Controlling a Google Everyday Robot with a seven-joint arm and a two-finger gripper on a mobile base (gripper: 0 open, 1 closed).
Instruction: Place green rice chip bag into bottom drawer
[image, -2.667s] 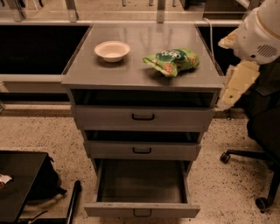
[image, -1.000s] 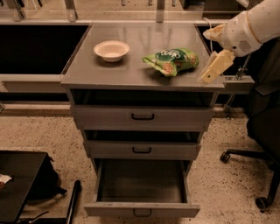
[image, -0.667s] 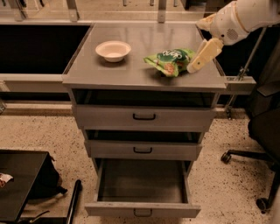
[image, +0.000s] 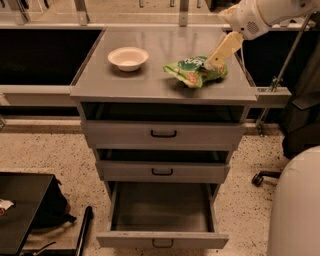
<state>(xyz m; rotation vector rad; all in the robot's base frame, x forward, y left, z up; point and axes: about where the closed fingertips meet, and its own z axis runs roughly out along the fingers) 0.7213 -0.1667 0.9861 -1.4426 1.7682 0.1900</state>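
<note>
While the crinkly bright-green foil chip bag (image: 194, 73) lies long-axis left-to-right on the grey metal counter (image: 165, 40), right of the round white bowl (image: 128, 57), the tan tool (image: 211, 61) sits at the bag's right end, fully open, and the pulled-out grey bottom drawer (image: 162, 212) stands well below that bowl.

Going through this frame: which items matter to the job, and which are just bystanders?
Part of the job:
green rice chip bag, on the cabinet top
bottom drawer, standing open
tool, at the bag's right end

Just lying about:
white bowl
top drawer
middle drawer
</note>
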